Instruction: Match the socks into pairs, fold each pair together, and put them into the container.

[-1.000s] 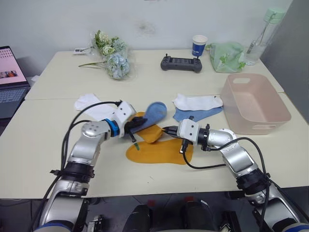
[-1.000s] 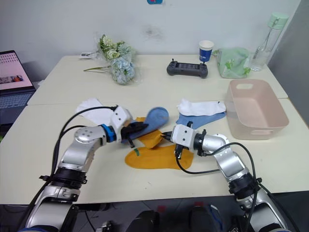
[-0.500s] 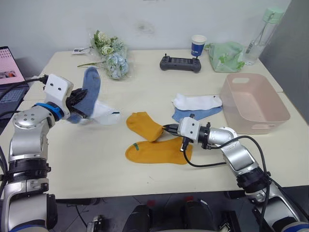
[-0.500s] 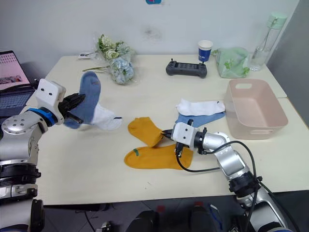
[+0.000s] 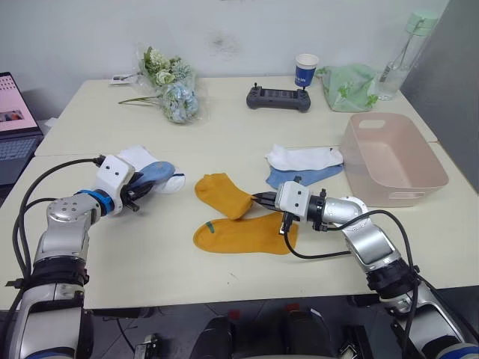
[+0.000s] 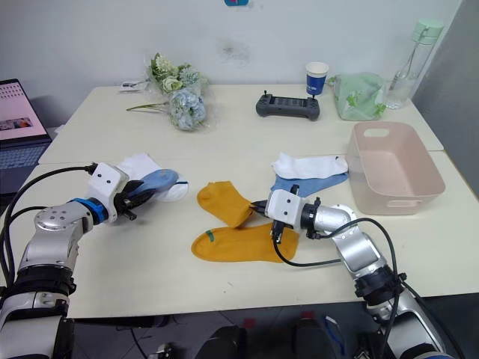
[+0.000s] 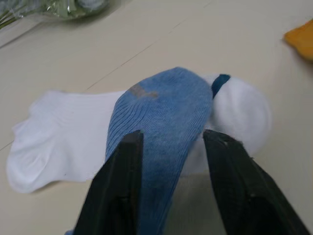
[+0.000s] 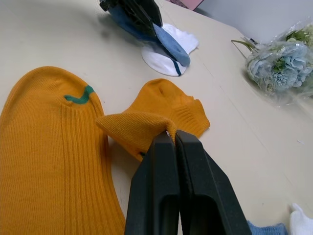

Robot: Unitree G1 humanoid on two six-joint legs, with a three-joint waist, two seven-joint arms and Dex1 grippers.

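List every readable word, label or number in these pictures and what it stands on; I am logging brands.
Nothing here can be read.
Blue paper cup: a pale mark on its side, too small to read.
Laptop: the screen shows content, too blurred to read.
Black controller: no legible marking.

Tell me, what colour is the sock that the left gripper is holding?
Light blue. The left gripper holds this sock over a white sock; the left wrist view shows it best.

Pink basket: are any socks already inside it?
No. The pink basket holds no socks; its inside is bare in the head views.
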